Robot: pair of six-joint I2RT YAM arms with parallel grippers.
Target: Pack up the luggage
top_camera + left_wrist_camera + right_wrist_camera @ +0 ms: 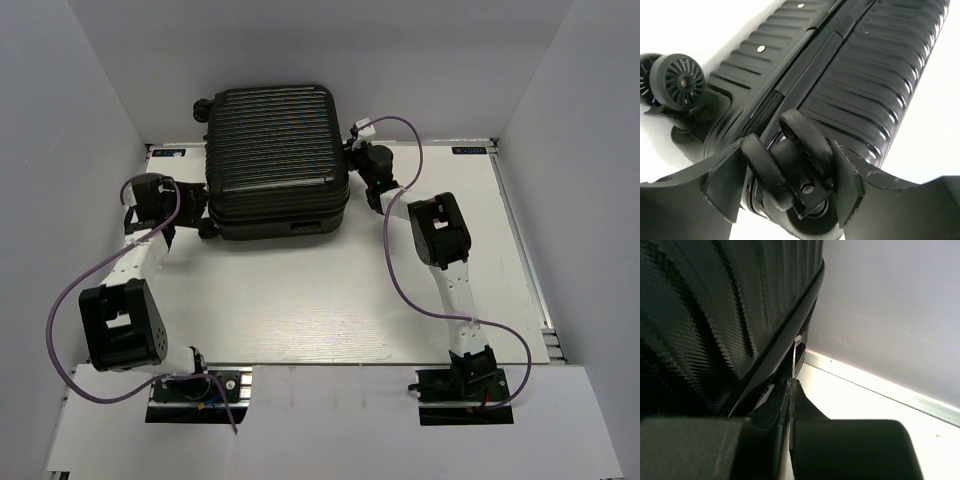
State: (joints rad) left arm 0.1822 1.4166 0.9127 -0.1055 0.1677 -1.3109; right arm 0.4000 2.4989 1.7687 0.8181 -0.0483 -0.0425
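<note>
Luggage: large black ribbed hard-shell suitcase, closed, flat on white tabletop
Left fingers: spread, straddling its corner wheel
Right fingers: pressed together at its side seam

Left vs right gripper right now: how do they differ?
Left gripper is open, fingers straddling a wheel of the suitcase; right gripper is shut. Left gripper sits at the suitcase's near-left corner; right gripper at its right-side seam. Both are at the suitcase's edges.
</note>
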